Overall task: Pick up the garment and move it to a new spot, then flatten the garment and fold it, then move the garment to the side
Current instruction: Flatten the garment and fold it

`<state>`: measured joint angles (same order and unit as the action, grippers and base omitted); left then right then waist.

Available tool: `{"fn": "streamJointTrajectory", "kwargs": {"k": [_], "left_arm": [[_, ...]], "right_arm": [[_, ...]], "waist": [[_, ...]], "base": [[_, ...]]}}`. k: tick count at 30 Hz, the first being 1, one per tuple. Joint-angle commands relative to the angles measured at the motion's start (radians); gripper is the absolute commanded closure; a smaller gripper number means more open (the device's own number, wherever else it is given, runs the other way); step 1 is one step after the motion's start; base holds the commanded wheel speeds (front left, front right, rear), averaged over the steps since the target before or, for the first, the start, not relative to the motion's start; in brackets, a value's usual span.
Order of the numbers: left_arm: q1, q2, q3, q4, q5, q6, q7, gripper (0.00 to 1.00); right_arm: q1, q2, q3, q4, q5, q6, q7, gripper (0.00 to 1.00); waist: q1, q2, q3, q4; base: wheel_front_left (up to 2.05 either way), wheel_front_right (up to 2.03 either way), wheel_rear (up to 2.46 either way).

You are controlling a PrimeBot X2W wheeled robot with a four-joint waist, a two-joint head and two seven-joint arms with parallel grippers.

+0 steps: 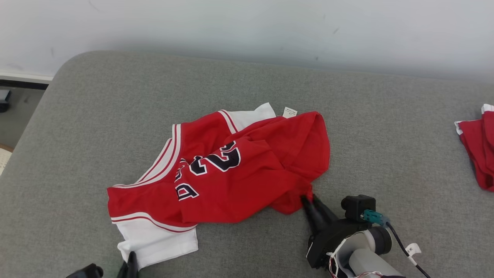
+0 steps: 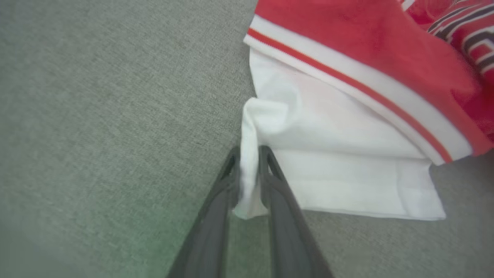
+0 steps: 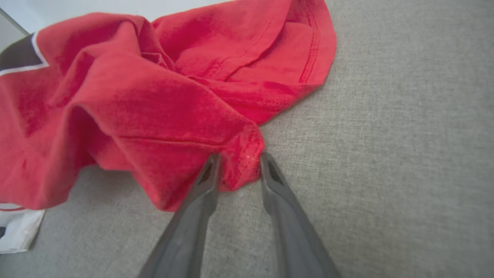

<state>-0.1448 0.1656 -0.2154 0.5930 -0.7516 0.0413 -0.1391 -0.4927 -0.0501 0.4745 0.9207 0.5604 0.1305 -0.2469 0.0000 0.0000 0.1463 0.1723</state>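
On the grey fabric cushion [image 1: 386,127], pretty much dead centre: a red basketball jersey [image 1: 247,181], crumpled and half folded over itself, nowhere near flat. On the front, a dark number [image 1: 220,160] with a white outline, twisted sideways and partly swallowed by a fold, so not quite readable. White-and-red striped trim along the far-left edge, a wide white panel [image 1: 154,239] at the near-left corner, a small white label [image 1: 289,112] poking out at the far side.

Down at that near-left corner, the left gripper [image 2: 249,154], closing on a raised fold of the white panel, a thin ridge of cloth between the two dark fingers. Clear as day in the left wrist view. In the head view, just the fingertips peeking up from the bottom edge.

At the near-right corner of the jersey, the right gripper [image 3: 239,164], closing on a bunched red corner, one finger either side of the wad, cloth drawn into a little peak there.

Over at the far right edge of the head view, well apart from all this: a second red garment [image 1: 476,150] with a bit of white trim, also crumpled. Behind the cushion, a white wall [image 1: 247,27].
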Motion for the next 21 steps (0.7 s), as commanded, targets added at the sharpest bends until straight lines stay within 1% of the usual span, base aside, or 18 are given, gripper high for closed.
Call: {"fn": "streamJointTrajectory", "kwargs": {"k": [1,4,6,7,8,10,13,16,18,20,21], "left_arm": [[-0.019,-0.016,-0.014,0.022,0.0,-0.014,-0.002,1.0],[-0.039,-0.03,-0.01,0.059,-0.018,-0.04,-0.023,1.0],[-0.044,-0.027,-0.01,0.068,-0.013,-0.043,-0.031,1.0],[-0.04,-0.025,-0.012,0.074,-0.007,-0.052,-0.046,1.0],[-0.033,-0.018,-0.019,0.067,0.005,-0.051,-0.051,1.0],[-0.014,-0.012,-0.015,0.025,0.003,-0.055,-0.064,1.0],[0.026,0.01,-0.019,-0.088,0.009,-0.053,-0.055,1.0],[0.055,0.036,-0.022,-0.238,0.006,-0.042,-0.017,1.0],[0.041,0.06,-0.024,-0.336,0.018,-0.025,0.018,1.0],[-0.006,0.067,-0.028,-0.437,0.012,-0.018,0.061,1.0],[-0.036,0.079,-0.032,-0.476,0.013,-0.016,0.09,1.0]], "right_arm": [[-0.001,0.0,0.01,0.017,0.02,0.001,-0.004,1.0],[-0.015,0.0,0.03,0.038,0.045,0.001,-0.012,1.0],[-0.02,0.0,0.033,0.041,0.05,0.001,-0.015,1.0],[-0.021,0.0,0.033,0.035,0.059,0.001,-0.016,1.0],[-0.022,-0.005,0.028,0.016,0.052,0.001,-0.018,1.0],[-0.002,-0.031,0.0,-0.035,0.038,0.001,-0.019,1.0],[0.049,-0.071,-0.051,-0.127,0.01,0.001,-0.017,1.0],[0.093,-0.094,-0.088,-0.206,0.005,0.001,-0.017,1.0],[0.101,-0.115,-0.098,-0.244,0.002,0.001,-0.017,1.0],[0.086,-0.122,-0.109,-0.28,0.029,0.001,-0.005,1.0],[0.066,-0.126,-0.112,-0.299,0.038,0.001,0.008,1.0]], "waist": [[0.0,0.0,0.001,0.003],[0.0,0.0,-0.001,0.004],[0.0,0.0,-0.003,0.003],[0.0,0.0,-0.012,0.0],[0.0,0.0,-0.018,-0.002],[0.0,0.0,-0.029,-0.001],[0.0,0.0,-0.036,-0.005],[0.0,0.0,-0.037,-0.015],[0.0,0.0,-0.036,-0.024],[0.0,0.0,-0.031,-0.034],[0.0,0.0,-0.026,-0.041]], "base": [[0.0,0.0,0.0],[0.0,0.0,0.0],[0.0,0.0,0.0],[0.0,0.0,0.0],[0.0,0.0,0.0],[0.0,0.0,0.0],[0.0,0.0,0.0],[0.0,0.0,0.0],[0.0,0.0,0.0],[0.0,0.0,0.0],[0.0,0.0,0.0]]}}
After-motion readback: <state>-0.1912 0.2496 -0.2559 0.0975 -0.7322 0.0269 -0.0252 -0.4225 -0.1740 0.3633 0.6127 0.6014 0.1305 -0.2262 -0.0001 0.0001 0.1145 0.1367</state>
